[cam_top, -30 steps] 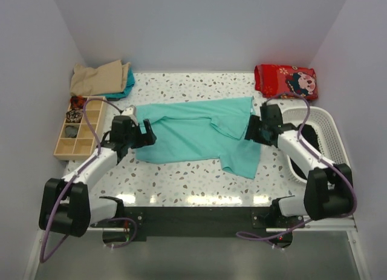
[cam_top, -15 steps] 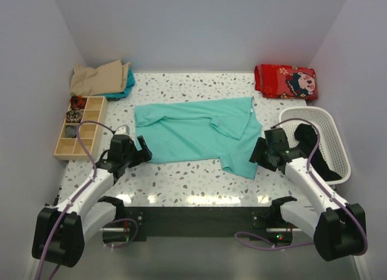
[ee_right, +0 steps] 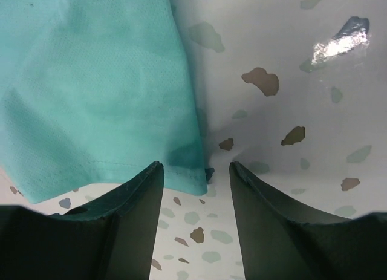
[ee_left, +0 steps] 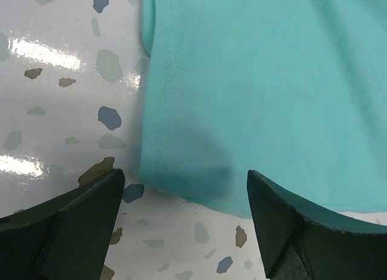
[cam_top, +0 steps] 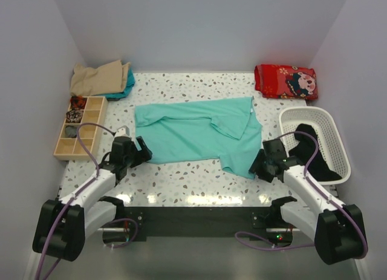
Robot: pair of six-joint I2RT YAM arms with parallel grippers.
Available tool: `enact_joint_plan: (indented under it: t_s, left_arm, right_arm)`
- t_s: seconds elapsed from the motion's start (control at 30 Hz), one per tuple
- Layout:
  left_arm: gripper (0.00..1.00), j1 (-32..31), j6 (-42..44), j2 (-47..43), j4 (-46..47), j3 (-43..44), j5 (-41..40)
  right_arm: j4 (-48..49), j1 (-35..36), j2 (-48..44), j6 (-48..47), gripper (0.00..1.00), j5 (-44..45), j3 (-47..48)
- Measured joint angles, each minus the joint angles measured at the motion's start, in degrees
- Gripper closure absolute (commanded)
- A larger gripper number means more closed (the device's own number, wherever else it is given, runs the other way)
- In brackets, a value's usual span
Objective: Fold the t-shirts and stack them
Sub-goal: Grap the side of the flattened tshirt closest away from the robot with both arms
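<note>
I'm watching the teal t-shirt (cam_top: 193, 132) lying spread across the middle of the speckled table (cam_top: 181, 174), with its right side rumpled. My left gripper (ee_left: 181, 186) is hovering with jaws spread wide at the shirt's near-left hem corner. My right gripper (ee_right: 195, 174) is sitting about half open at the near-right corner, gripping nothing.

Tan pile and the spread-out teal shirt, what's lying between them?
Nothing. In the top view, only a bare strip of speckled table separates the tan pile from the teal shirt.
</note>
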Motion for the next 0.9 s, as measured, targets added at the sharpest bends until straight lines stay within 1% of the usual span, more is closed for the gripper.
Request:
enact_joint_plan:
  t_s: [0.03, 0.07, 0.17, 0.23, 0.27, 0.3, 0.33, 0.37, 0.4, 0.43, 0.47, 0.53, 0.6, 0.63, 0.73, 0.9]
  left_arm:
    - [0.21, 0.0, -0.22, 0.09, 0.9, -0.31, 0.15]
    - [0.28, 0.0, -0.33, 0.17, 1.49, -0.57, 0.2]
    - [0.39, 0.0, -0.46, 0.5, 2.93, -1.27, 1.05]
    - [0.45, 0.0, -0.68, 0.52, 3.1, -1.49, 2.12]
    - [0.51, 0.02, -0.85, 0.48, 3.04, -1.64, 2.97]
    - [0.54, 0.0, -0.9, 0.28, 3.17, -1.92, 3.58]
    - [0.58, 0.0, -1.16, -0.17, 3.1, -2.29, 4.46]
    - [0.64, 0.0, -1.38, -0.83, 2.82, -2.82, 5.25]
    - [0.68, -0.04, -1.46, -1.66, 2.56, -3.37, 5.99]
    - [0.73, -0.04, -1.62, -2.47, 2.01, -3.78, 6.56]
    - [0.82, -0.04, -1.7, -3.23, 1.33, -4.15, 6.97]
    - [0.9, -0.04, -1.77, -4.39, -0.63, -4.42, 7.65]
    - [0.93, -0.04, -1.7, -5.44, -2.03, -4.42, 7.91]
    - [0.97, -0.04, -1.53, -5.95, -2.71, -4.35, 7.89]
    - [1.0, -0.07, -1.36, -6.64, -4.79, -3.61, 7.91]
    - [1.0, -0.07, -1.16, -6.23, -7.23, -0.04, 7.5]
  right_arm:
    - [0.44, 0.0, 0.2, 0.13, 0.54, -0.15, 0.0]
    - [1.14, 0.0, 0.44, 0.22, 0.56, -0.55, -0.11]
    - [2.56, 0.11, 0.68, 0.55, 0.63, -1.29, -0.5]
    - [2.91, 0.17, 0.61, 0.57, 0.67, -1.55, -0.68]
    - [3.06, 0.28, 0.48, 0.7, 0.75, -1.64, -0.83]
    - [3.13, 0.35, 0.35, 0.79, 0.82, -1.75, -1.01]
    - [3.17, 0.37, 0.07, 0.83, 0.86, -1.97, -1.16]
    - [3.02, 0.37, -0.26, 0.83, 0.96, -2.32, -1.42]
    - [2.8, 0.39, -0.61, 0.94, 1.0, -2.49, -1.75]
    - [2.54, 0.48, -1.03, 0.98, 1.0, -2.56, -1.99]
    - [2.29, 0.5, -1.53, 1.07, 1.0, -2.64, -2.16]
    - [1.86, 0.59, -2.58, 1.2, 1.0, -2.64, -2.25]
    - [1.66, 0.72, -3.98, 1.18, 1.0, -2.64, -2.23]
    - [1.4, 0.76, -4.66, 1.09, 1.0, -2.64, -2.19]
    - [-0.07, 0.81, -5.97, 0.61, 1.0, -2.6, -1.14]
    - [-1.81, 0.87, -6.05, -1.07, 1.0, -1.57, 3.52]
